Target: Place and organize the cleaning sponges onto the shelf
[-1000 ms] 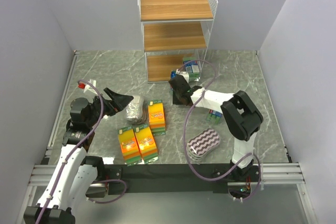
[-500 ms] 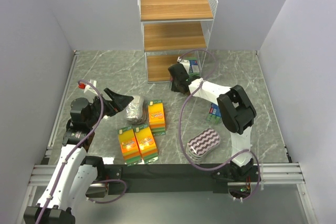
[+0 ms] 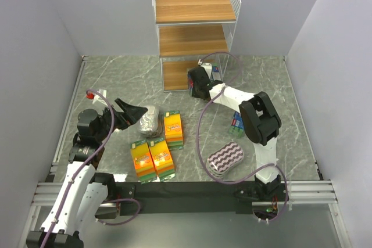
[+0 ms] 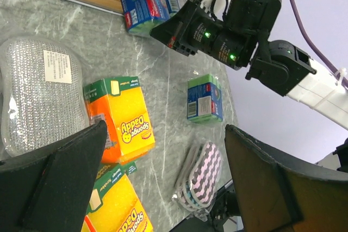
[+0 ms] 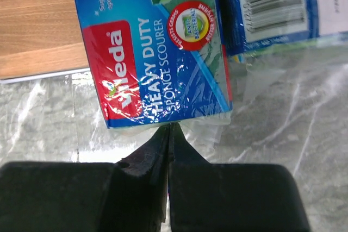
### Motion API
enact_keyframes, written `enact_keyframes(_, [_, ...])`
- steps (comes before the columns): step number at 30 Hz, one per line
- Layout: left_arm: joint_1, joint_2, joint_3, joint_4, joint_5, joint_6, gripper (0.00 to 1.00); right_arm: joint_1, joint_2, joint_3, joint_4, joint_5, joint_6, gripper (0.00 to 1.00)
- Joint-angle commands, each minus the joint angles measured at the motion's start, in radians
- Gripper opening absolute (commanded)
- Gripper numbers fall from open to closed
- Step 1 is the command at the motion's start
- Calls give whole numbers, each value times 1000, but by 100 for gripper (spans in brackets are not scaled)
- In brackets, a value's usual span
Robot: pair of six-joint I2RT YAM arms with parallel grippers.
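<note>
Sponges mostly lie on the table (image 3: pixel 116 79), on the near side of the shelf (image 3: pixel 195 7). Two blue packs (image 3: pixel 213 74) sit at the right end of its bottom tier. They are partly hidden by the right arm from above and cut off in the wrist view. The right gripper (image 5: pixel 169 129) is pressed together, its tips touching the near edge of one pack's wrap; whether they nip the film cannot be told. A third blue pack (image 3: pixel 237 121) shows half behind that arm. Three orange packs (image 3: pixel 173 127) lie mid-table, with the striped pack (image 3: pixel 225 158) at near right. The left gripper (image 4: pixel 166 129) is spread wide above the silver pack (image 3: pixel 150 120), holding nothing. In its own view its fingers hide parts of the orange packs.
</note>
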Motion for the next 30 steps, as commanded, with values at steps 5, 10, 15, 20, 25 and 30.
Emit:
enact_keyframes(5, [0, -18, 32, -9, -7, 28, 96, -9, 39, 67, 26, 33, -12, 0])
enact_keyframes(10, [0, -21, 32, -14, -8, 29, 96, -14, 47, 102, 23, 72, -5, 0])
enact_keyframes(15, [0, -23, 27, -11, -7, 25, 96, -18, 68, 133, 15, 86, 5, 0])
enact_keyframes(20, [0, -28, 32, -20, -8, 29, 96, -29, 90, 146, 18, 87, 12, 0])
enact_keyframes(25, [0, -34, 33, -26, -13, 34, 96, -31, 41, 93, 73, 75, 9, 0])
enact_keyframes(30, [0, -37, 26, -16, -8, 22, 96, -17, -98, -102, 197, 49, -6, 0])
